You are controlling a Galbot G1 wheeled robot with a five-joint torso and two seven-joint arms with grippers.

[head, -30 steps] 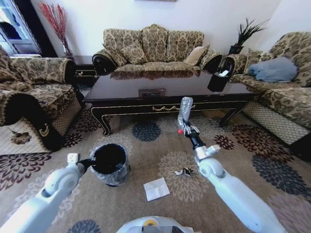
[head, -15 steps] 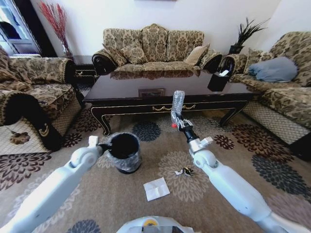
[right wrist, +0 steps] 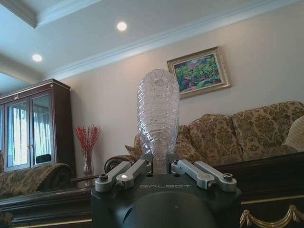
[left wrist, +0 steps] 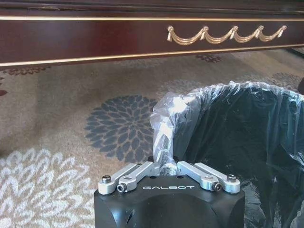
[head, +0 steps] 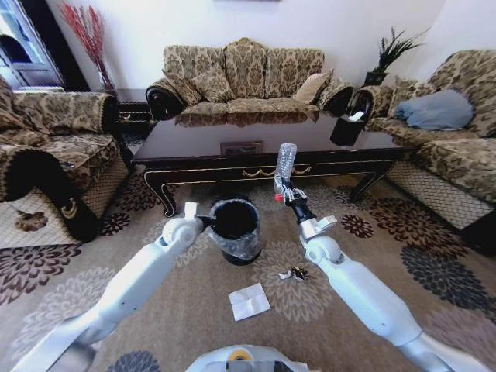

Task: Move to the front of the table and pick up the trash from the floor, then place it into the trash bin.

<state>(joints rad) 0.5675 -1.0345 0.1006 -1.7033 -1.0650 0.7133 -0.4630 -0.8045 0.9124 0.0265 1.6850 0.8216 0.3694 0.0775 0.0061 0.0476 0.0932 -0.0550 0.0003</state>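
Note:
My left gripper [head: 206, 221] is shut on the rim of the trash bin [head: 235, 229], a small black bucket with a crinkly liner, low over the carpet in front of the table [head: 194, 166]. In the left wrist view, the left gripper [left wrist: 164, 167] pinches the liner at the trash bin's [left wrist: 237, 142] edge. To the bin's right, my right gripper [head: 285, 194] is shut on a crushed clear plastic bottle [head: 285, 164] with a red cap, held upright. In the right wrist view, the bottle [right wrist: 158, 114] rises from the right gripper [right wrist: 161, 167]. The trash lies on the carpet: a white paper sheet [head: 249, 301] and small scraps [head: 294, 273].
Patterned sofas stand on the left [head: 46, 147], behind the table [head: 244, 77] and on the right [head: 449, 139]. A small dark box with white tissue [head: 347, 128] sits on the table's right end. Open carpet lies between me and the table.
My left arm has carried the trash bin to the right and farther forward, closer to the bottle. The right gripper with the bottle has shifted slightly left.

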